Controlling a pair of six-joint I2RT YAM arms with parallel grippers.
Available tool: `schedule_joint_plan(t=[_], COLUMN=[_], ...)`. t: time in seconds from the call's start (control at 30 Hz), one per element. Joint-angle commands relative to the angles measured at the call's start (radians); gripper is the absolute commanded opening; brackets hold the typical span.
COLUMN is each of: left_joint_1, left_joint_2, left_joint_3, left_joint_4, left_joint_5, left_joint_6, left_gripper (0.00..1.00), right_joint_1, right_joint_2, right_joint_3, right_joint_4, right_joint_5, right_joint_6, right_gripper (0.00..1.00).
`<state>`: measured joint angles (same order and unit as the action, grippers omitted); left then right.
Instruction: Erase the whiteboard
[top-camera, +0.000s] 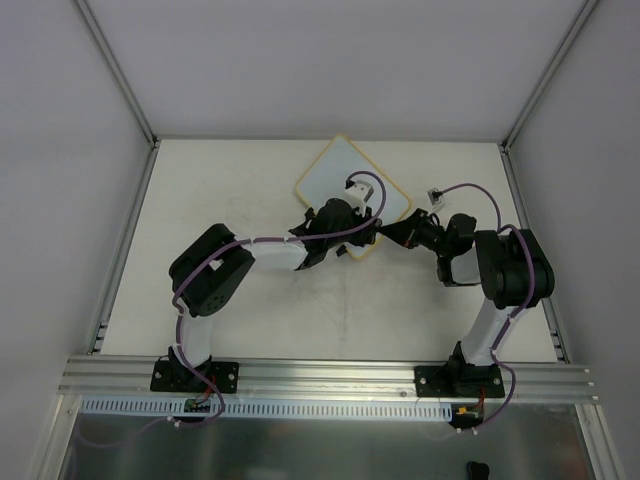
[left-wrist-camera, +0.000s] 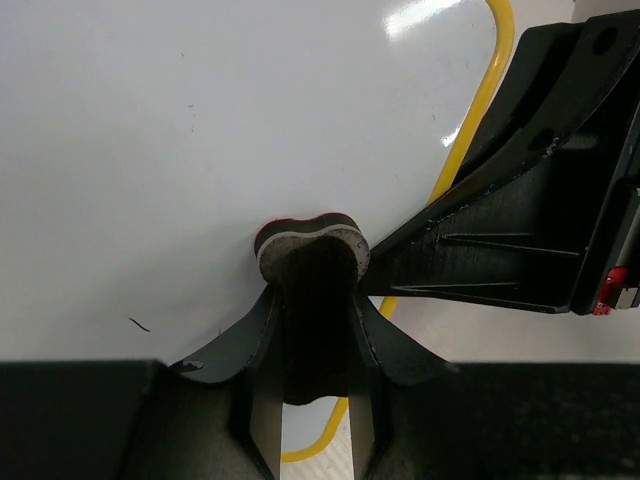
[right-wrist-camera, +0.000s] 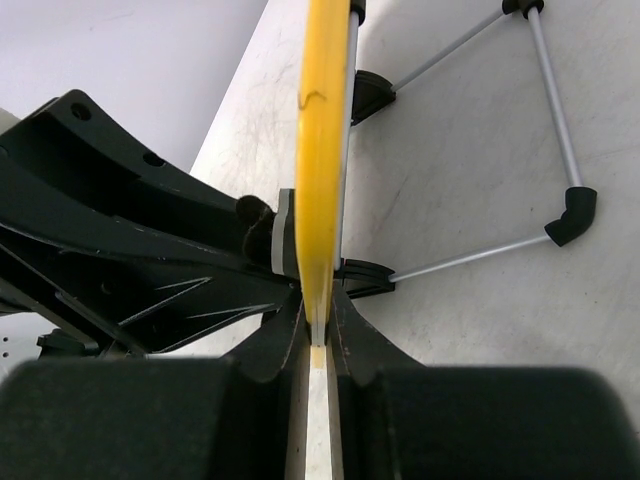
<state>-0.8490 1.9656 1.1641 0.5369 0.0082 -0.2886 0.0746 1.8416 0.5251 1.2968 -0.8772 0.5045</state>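
- Nearest: right end effector (right-wrist-camera: 318, 320), jaws closed on the yellow rim (right-wrist-camera: 322, 150) of the whiteboard (top-camera: 335, 175), which is seen edge-on between the fingers; a bracing grip.
- Just beside it, on the board's face side: left end effector (left-wrist-camera: 313, 300), fingers closed on a small eraser (left-wrist-camera: 310, 240), felt face pressed against the white panel.
- Directly ahead of both end effectors: the whiteboard itself, toward the far middle of the surface (top-camera: 250, 320), turned cornerwise; wire stand (right-wrist-camera: 470, 257) with black feet (right-wrist-camera: 575, 212) spread on the side away from the left end effector.
- To the left of the eraser and apart from it: short dark stroke (left-wrist-camera: 140, 324); farther ahead, a few faint specks (left-wrist-camera: 190, 105); panel otherwise white where visible.
- Step in hand, as judged: wiping, one arm steadying, the other rubbing.
- Next move, as judged: eraser swept sideways onto the stroke with pressure kept on; rim grip unchanged, to prevent sliding or tipping of the board.
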Motion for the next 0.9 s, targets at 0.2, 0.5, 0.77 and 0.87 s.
schedule_joint_plan(t=[0.2, 0.5, 0.77, 0.87], left_joint_1=[0.04, 0.132, 0.223, 0.248], left_joint_2=[0.027, -0.004, -0.004, -0.007], left_joint_3=[-0.148, -0.216, -0.218, -0.205], left_joint_4=[-0.062, -0.011, 0.008, 0.006], left_joint_5=[0.236, 0.113, 0.107, 0.124], left_joint_6=[-0.084, -0.101, -0.17, -0.178], left_gripper=[0.0, 0.0, 0.0, 0.0], right_joint_1=[0.05, 0.05, 0.05, 0.051], right_joint_2=[-0.016, -0.015, -0.013, -0.013], right_joint_3=[0.01, 0.012, 0.012, 0.012], right_joint_4=[0.234, 0.234, 0.234, 0.234], right_joint_5=[-0.071, -0.072, -0.072, -0.072], right_joint_6=[-0.023, -0.023, -0.021, -0.021], right_gripper=[0.0, 0.0, 0.0, 0.0])
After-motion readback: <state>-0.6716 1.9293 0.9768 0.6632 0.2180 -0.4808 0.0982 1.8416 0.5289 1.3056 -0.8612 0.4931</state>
